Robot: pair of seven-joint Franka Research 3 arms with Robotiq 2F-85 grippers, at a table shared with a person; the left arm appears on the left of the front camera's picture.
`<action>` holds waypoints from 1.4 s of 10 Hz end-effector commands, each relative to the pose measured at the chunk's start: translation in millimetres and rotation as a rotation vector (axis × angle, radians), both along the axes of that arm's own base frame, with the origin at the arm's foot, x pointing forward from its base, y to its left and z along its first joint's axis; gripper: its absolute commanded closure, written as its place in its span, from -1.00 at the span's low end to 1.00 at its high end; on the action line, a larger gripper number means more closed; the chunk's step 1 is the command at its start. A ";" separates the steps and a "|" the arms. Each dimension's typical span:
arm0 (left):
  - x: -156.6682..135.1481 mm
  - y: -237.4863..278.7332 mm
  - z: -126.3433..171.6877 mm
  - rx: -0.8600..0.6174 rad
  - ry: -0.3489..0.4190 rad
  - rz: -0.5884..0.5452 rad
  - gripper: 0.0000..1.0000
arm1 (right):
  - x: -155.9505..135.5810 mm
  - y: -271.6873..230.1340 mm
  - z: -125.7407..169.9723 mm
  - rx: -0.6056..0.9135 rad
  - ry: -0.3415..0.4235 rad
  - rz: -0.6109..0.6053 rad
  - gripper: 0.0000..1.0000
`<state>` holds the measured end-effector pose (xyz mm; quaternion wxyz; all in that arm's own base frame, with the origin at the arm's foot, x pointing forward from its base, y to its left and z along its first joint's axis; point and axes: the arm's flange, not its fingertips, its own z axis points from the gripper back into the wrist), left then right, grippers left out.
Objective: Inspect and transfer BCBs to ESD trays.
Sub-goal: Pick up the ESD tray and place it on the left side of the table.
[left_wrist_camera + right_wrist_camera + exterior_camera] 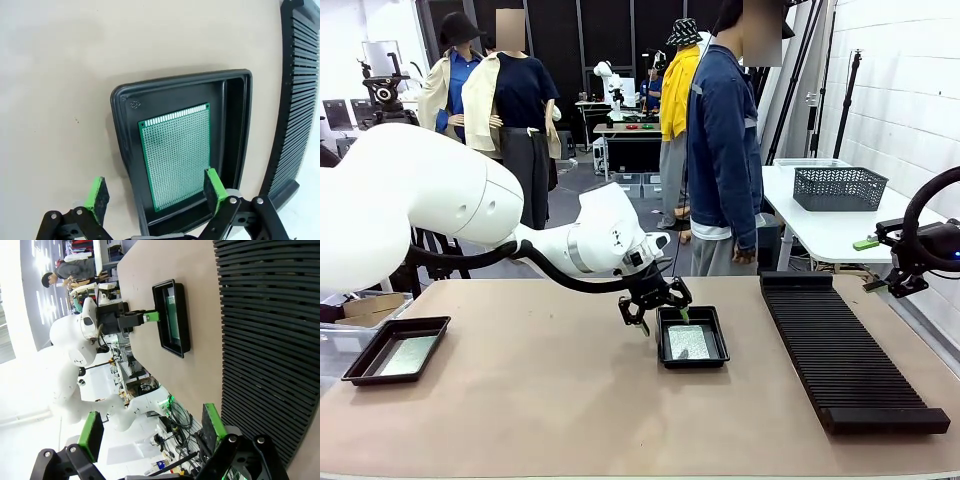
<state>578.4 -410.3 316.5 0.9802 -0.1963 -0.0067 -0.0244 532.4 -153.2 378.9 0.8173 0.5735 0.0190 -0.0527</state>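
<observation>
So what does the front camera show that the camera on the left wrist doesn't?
Front view alone: a second black tray near the table's left edge with a board in it, a person standing at the far side, and the right arm's fingers above the rack's far right end. Left wrist view alone: the board's fine grid of holes, seen close between the open green fingers. Both share the middle tray holding a green board, the ribbed rack and the tan table.

Bare table (540, 400) between both trays; slotted rack (845, 350) blocking the right side.
</observation>
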 end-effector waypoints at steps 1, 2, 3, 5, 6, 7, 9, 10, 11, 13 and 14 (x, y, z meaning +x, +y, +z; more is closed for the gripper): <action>-7.3 0.3 -1.8 0.040 -0.027 -0.011 -1.00 | -1.5 0.9 0.2 -0.001 0.005 0.011 -1.00; -10.9 -1.5 0.2 0.056 -0.037 -0.031 -1.00 | -1.5 0.9 0.2 -0.001 0.005 0.011 -1.00; -12.1 -2.1 0.5 0.066 -0.040 -0.036 -0.95 | -1.5 0.9 0.2 -0.001 0.005 0.011 -1.00; -10.9 -0.5 4.9 0.064 -0.034 -0.048 -0.78 | -1.5 0.9 0.2 -0.001 0.005 0.011 -1.00; -9.9 0.2 6.5 0.070 -0.041 -0.047 -0.59 | -1.5 0.9 0.2 -0.001 0.005 0.011 -1.00; -8.9 0.8 5.1 0.072 -0.042 -0.046 -0.38 | -1.5 0.9 0.2 -0.001 0.005 0.011 -1.00; -7.2 2.1 3.8 0.079 -0.035 -0.044 0.12 | -1.5 0.9 0.2 -0.001 0.005 0.011 -1.00; -7.5 2.0 4.4 0.077 -0.038 -0.042 0.39 | -1.5 0.9 0.2 -0.001 0.005 0.011 -1.00; -7.8 1.7 3.5 0.075 -0.037 -0.042 0.66 | -1.5 0.9 0.2 -0.001 0.005 0.011 -1.00; -6.4 3.3 0.4 0.078 -0.028 -0.037 1.00 | -1.5 0.9 0.2 -0.001 0.005 0.011 -1.00; -6.2 3.4 0.7 0.079 -0.028 -0.038 1.00 | -1.5 0.9 0.2 -0.001 0.005 0.011 -1.00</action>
